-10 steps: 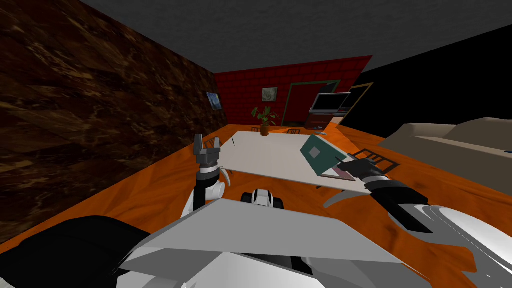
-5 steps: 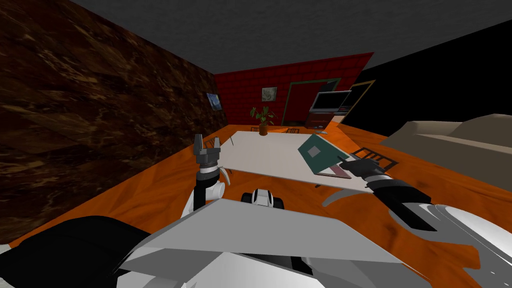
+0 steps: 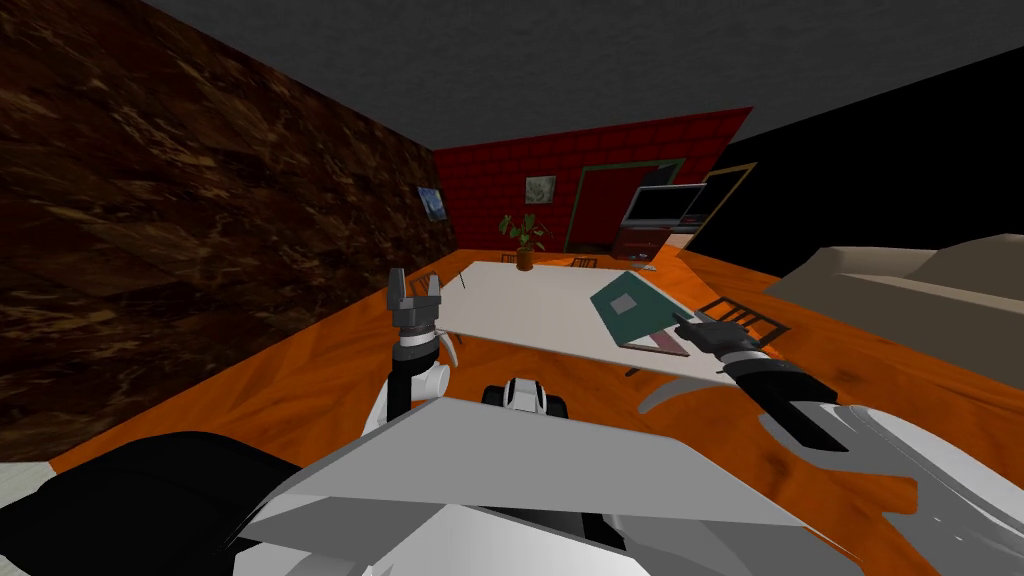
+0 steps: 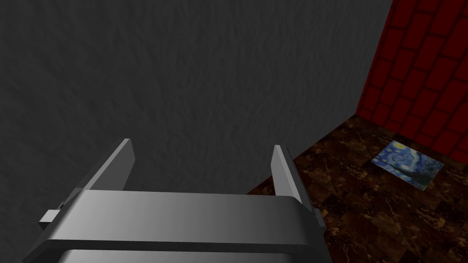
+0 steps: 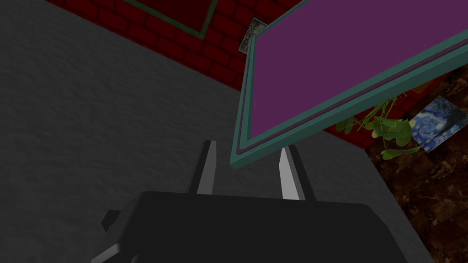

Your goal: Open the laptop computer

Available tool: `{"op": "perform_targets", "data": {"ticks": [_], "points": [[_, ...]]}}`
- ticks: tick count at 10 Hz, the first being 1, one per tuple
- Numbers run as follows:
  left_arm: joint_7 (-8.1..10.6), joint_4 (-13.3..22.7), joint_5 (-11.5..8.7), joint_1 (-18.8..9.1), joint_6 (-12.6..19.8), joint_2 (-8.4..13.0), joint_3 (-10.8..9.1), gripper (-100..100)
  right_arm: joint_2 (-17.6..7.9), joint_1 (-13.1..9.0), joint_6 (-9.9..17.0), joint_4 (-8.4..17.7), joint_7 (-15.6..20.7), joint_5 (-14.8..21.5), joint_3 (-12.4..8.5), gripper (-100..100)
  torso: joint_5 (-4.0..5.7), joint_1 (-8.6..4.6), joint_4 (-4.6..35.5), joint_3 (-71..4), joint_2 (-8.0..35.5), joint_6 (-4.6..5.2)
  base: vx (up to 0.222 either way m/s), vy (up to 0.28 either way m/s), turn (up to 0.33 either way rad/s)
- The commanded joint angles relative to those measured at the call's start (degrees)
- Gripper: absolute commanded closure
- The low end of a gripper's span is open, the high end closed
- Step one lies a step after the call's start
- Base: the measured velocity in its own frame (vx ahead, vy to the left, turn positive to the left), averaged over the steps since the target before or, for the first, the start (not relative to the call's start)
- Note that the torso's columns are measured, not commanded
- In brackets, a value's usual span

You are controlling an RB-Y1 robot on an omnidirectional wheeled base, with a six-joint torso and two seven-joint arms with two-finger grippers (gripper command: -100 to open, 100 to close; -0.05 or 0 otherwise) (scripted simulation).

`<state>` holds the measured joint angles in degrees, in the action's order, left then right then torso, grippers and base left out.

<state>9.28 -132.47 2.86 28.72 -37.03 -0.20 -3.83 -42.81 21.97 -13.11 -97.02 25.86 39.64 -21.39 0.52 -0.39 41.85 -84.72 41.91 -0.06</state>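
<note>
The laptop stands partly open on the white table (image 3: 530, 300). Its green lid (image 3: 630, 305) with a grey square is raised off the pinkish base (image 3: 660, 342). My right gripper (image 3: 683, 322) is at the lid's near corner. In the right wrist view the purple screen in its green frame (image 5: 347, 59) hangs over my right gripper (image 5: 247, 160), whose fingers are narrowed around the lid's corner. My left gripper (image 3: 414, 288) is held upright by the table's left edge. The left gripper (image 4: 201, 160) is open and holds nothing.
A potted plant (image 3: 526, 240) stands at the table's far end. A dark chair (image 3: 745, 315) is tucked in by the laptop, right of my right hand. A beige sofa (image 3: 920, 290) lies further right. A dark brown wall (image 3: 200, 200) runs along the left.
My right gripper and the lid's corner have moved a little to the left and away from me. The lid has sunk slightly closer to the base. The left arm has not moved.
</note>
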Motion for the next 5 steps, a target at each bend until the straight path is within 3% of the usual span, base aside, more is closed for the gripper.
{"op": "perform_targets", "data": {"ticks": [1,2,3,5], "points": [[0.00,0.00,0.00,0.00,0.00,0.00,0.00,0,1.31,-0.50,-0.66,2.63,-2.32,-2.41,1.36,100,0.00,0.04,-0.02,0.03,0.04,0.05,-0.043,-0.091,0.037],[0.00,0.00,0.00,0.00,0.00,0.00,0.00,0,1.62,-0.98,-0.85,3.60,-3.19,-3.36,1.73,100,-0.01,0.06,0.00,0.07,0.10,0.06,-0.034,-0.097,0.038],[0.00,0.00,0.00,0.00,0.00,0.00,0.00,0,0.85,-0.88,-0.53,2.52,-2.84,-3.00,0.65,100,-0.01,0.09,0.01,0.07,0.10,0.02,-0.015,-0.045,0.005],[0.00,0.00,0.00,0.00,0.00,0.00,0.00,0,3.92,-2.85,-1.83,5.85,-4.27,-5.36,1.84,100,-0.29,0.33,0.20,0.07,0.17,-0.03,-0.026,-0.103,0.024]]}}
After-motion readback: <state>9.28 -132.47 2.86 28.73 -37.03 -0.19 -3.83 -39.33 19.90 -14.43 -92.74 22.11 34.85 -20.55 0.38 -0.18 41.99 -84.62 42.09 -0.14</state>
